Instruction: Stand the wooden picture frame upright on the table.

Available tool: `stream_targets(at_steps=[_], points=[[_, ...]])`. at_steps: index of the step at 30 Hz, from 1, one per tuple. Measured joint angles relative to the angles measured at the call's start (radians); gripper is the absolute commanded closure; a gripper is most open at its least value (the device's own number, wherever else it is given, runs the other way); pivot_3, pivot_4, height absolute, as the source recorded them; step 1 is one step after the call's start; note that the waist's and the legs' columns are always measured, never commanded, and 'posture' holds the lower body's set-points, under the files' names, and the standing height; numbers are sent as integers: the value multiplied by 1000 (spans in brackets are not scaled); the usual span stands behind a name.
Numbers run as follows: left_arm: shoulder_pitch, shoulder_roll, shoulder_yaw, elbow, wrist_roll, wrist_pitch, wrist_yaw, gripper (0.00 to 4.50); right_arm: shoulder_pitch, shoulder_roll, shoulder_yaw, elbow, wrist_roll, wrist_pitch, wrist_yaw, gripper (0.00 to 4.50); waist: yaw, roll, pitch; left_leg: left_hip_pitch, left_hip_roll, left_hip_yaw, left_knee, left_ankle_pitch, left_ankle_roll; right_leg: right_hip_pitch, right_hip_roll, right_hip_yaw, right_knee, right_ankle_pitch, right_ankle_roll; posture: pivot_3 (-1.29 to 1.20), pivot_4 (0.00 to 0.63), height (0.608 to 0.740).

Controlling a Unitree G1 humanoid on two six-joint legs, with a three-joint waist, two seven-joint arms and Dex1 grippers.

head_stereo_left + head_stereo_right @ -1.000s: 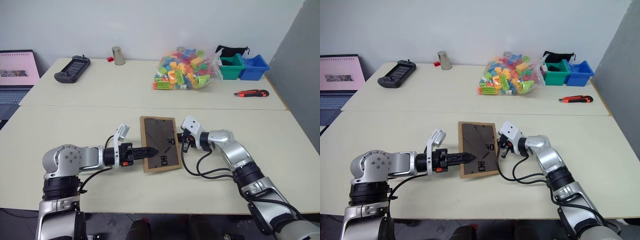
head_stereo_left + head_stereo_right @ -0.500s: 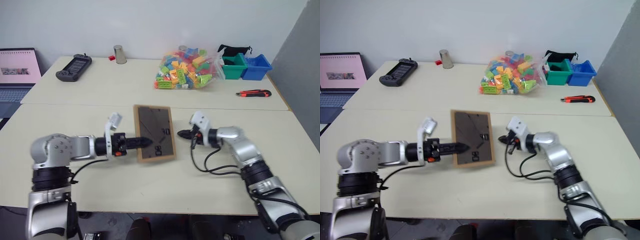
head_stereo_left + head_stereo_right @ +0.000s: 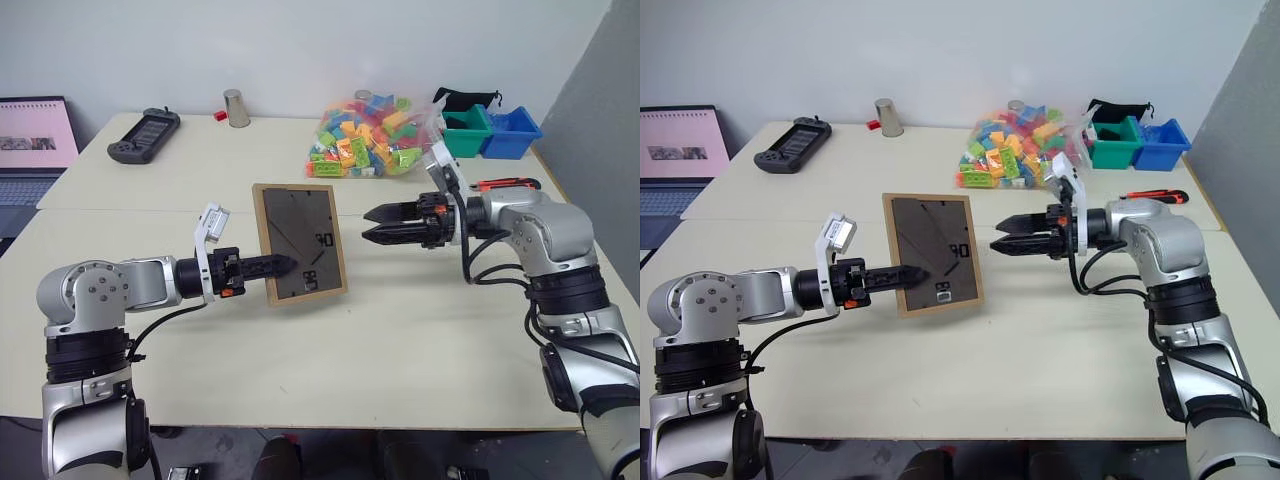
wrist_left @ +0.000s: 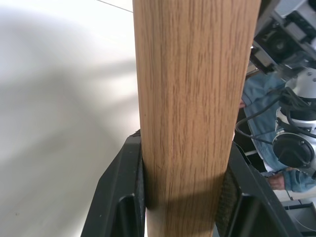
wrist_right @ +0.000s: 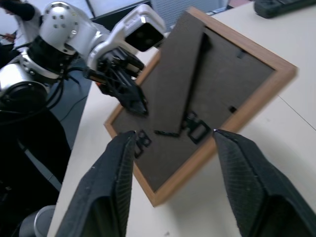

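The frame [image 3: 298,244] is held up off the table [image 3: 400,330], near the middle of the near tabletop, tilted so its dark back panel with black markings faces the head camera. The left gripper [image 3: 283,266] is clamped on the frame's left edge; in the left wrist view its two black fingers [image 4: 123,197] press against both faces of the light-wood edge [image 4: 192,98]. The frame's lower edge looks close to the table, but whether it touches cannot be told.

The right gripper [image 3: 371,223] hangs in the air just right of the frame, pointing left toward it, with its fingers apart and nothing between them. In the right wrist view its two fingers [image 5: 111,192] stand wide, and the frame's back [image 5: 197,103] shows between them, with the fold-out stand tilted partly out from the panel.

On the far table sit a bag of coloured blocks [image 3: 375,138], a green bin [image 3: 465,132] and a blue bin [image 3: 510,132] to the far right, a utility knife [image 3: 508,184] near them, a metal cup [image 3: 236,109], and a black controller [image 3: 145,136]. A laptop [image 3: 35,140] stands at the far left.
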State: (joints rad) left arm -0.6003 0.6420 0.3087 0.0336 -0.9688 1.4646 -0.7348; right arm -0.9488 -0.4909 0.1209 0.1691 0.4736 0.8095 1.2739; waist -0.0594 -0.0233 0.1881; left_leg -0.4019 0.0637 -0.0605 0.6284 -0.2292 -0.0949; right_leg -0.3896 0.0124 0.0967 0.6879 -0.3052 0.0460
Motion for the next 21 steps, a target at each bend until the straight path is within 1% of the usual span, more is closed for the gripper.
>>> stream_targets(at_steps=[4,5,10,14,21], points=[[-1,2,-23,-8,0,-17,-11,3208,-19,66,22,17,0,3,-24,174,0,0,0,0,0,0,0,0,0,0,0,0,0,0,0,0,150,740],[-1,2,-34,-13,0,-22,-18,3208,-30,82,23,30,0,2,-37,69,0,0,0,0,0,0,0,0,0,0,0,0,0,0,0,0,150,740],[-12,3,-47,-18,0,-33,-33,3208,-61,114,26,77,-23,-36,-76,69,1,0,0,0,0,0,0,0,0,0,0,0,-1,0,0,0,150,740],[-24,14,-58,-21,0,-34,-45,3208,-74,145,38,121,-29,-57,-82,69,0,0,0,0,0,0,0,0,0,0,0,0,0,0,0,0,150,740],[-24,15,-86,-22,0,-35,-56,3208,-103,200,55,138,-28,-81,-80,69,0,0,0,0,0,0,0,0,0,-1,0,0,0,0,0,0,150,740]])
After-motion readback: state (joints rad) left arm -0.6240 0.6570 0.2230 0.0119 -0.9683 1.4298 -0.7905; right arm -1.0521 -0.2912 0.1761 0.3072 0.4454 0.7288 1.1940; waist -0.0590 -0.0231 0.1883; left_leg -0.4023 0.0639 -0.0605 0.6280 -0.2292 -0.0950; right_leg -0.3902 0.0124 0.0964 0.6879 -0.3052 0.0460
